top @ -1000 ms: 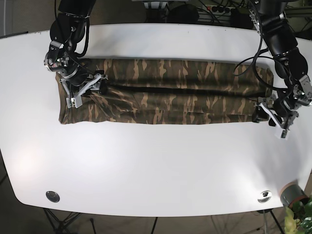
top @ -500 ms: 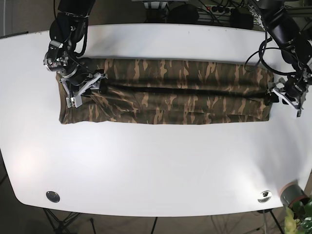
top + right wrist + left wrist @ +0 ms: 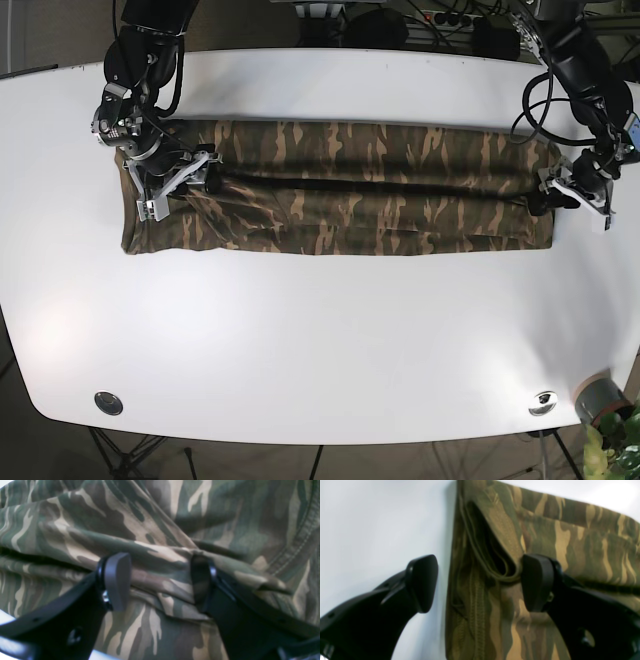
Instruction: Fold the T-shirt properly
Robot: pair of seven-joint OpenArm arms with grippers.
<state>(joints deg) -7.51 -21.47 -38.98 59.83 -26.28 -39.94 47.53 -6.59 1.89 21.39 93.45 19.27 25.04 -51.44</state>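
Observation:
The camouflage T-shirt [image 3: 350, 190] lies as a long flat band across the white table [image 3: 320, 340]. My left gripper [image 3: 562, 196] is at the band's right end. In the left wrist view it [image 3: 480, 582] is open and straddles the shirt's edge [image 3: 545, 530], with one finger [image 3: 421, 582] over bare table and the other on the cloth. My right gripper [image 3: 182, 183] is over the band's left part. In the right wrist view it [image 3: 158, 580] is open, with a raised ridge of the shirt [image 3: 150, 517] between its fingers.
Two round metal fittings sit near the table's front edge, one at the left [image 3: 108, 402] and one at the right [image 3: 543, 401]. A grey pot [image 3: 597, 397] with a plant stands at the front right corner. Cables hang behind the far edge.
My left gripper has moved from the shirt's lower right corner up to the middle of its right edge. The right arm and the shirt have not moved.

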